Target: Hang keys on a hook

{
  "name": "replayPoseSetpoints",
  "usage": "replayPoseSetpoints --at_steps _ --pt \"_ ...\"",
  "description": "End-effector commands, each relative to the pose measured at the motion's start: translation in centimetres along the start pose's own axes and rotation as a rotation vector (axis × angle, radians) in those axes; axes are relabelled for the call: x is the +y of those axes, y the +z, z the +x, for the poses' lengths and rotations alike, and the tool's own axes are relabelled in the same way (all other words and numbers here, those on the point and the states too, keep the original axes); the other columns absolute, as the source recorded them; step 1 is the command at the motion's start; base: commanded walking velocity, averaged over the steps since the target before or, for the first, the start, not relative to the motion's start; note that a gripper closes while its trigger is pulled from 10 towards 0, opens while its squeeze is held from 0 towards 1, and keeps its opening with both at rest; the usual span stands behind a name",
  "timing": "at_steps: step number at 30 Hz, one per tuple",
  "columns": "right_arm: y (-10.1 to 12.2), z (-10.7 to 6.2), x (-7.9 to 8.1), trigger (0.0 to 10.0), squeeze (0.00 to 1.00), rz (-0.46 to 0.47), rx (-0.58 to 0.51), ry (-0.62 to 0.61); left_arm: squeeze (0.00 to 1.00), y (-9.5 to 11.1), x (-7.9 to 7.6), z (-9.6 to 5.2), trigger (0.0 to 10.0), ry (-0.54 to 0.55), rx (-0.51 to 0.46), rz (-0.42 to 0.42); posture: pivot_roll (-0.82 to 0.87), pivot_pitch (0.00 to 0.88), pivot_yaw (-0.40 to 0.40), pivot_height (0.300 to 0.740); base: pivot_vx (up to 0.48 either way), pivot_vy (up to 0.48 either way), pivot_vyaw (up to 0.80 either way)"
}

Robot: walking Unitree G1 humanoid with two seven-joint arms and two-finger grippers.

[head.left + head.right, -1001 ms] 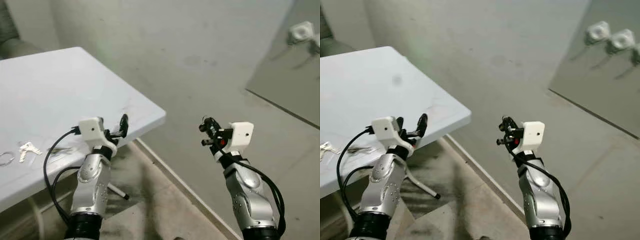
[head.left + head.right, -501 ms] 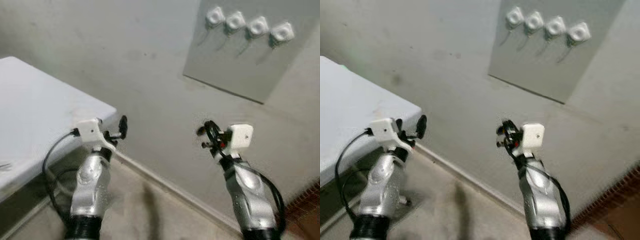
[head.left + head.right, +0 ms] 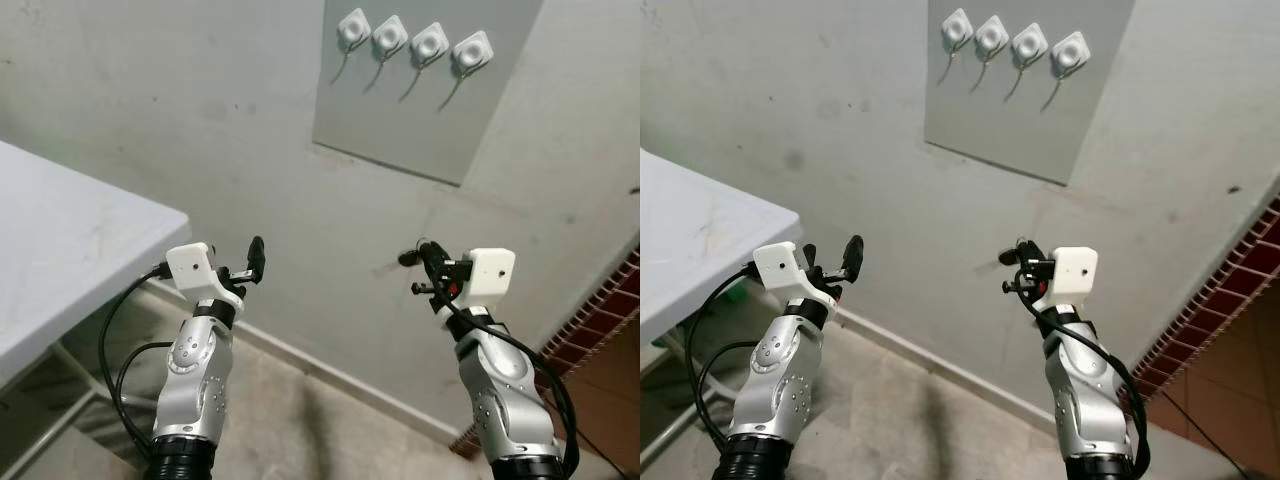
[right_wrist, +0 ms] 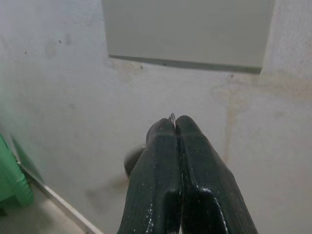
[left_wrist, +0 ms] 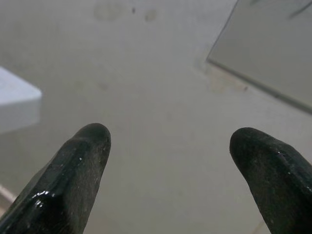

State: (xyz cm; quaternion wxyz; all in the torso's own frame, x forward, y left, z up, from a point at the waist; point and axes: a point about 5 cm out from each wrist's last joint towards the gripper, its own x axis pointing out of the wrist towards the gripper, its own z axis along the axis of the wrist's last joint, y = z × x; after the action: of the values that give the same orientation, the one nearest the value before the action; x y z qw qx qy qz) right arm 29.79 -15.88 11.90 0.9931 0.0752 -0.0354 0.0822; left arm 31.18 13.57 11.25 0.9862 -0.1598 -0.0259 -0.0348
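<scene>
Task was mid-way: right gripper (image 4: 175,127) was pinched closed on what looked like a thin key ring (image 4: 172,118), hard to confirm. Hooks (image 3: 412,43) sat on a grey panel (image 3: 420,120) high on the wall, well above; hanging not done. Left gripper (image 5: 170,146) was spread, empty. Versus a second earlier, the camera had swung from the table (image 3: 60,260) toward the wall.

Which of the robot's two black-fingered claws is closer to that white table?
Left. The left gripper hovers just past the corner of the white table. The right gripper is further off to the right, before the bare grey wall.
</scene>
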Motion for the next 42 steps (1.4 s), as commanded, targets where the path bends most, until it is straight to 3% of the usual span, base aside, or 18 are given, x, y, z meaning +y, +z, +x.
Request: replayPoseSetpoints --at_steps 1,15,29,42 --pt "0.8 0.3 0.0 10.0 0.0 -0.015 -0.023 0.0 0.0 0.1 -0.2 0.1 10.0 0.006 0.004 -0.001 0.02 0.0 -0.083 0.702 0.0 0.0 0.0" --pt "0.8 0.1 -0.4 10.0 0.0 -0.024 -0.004 -0.02 0.0 -0.3 0.0 0.2 10.0 0.035 0.033 -0.036 0.01 0.0 -0.085 0.702 0.0 0.0 0.0" --pt "1.3 0.7 -0.1 10.0 0.0 -0.043 -0.044 -0.012 0.0 0.9 0.4 0.6 10.0 -0.054 0.01 0.055 0.01 0.0 -0.058 0.702 0.0 0.0 0.0" --pt "1.4 1.1 0.4 10.0 0.0 -0.03 -0.07 -0.013 0.0 1.6 0.4 1.1 10.0 -0.071 -0.008 0.07 0.01 0.0 -0.042 0.702 0.399 0.0 0.0"
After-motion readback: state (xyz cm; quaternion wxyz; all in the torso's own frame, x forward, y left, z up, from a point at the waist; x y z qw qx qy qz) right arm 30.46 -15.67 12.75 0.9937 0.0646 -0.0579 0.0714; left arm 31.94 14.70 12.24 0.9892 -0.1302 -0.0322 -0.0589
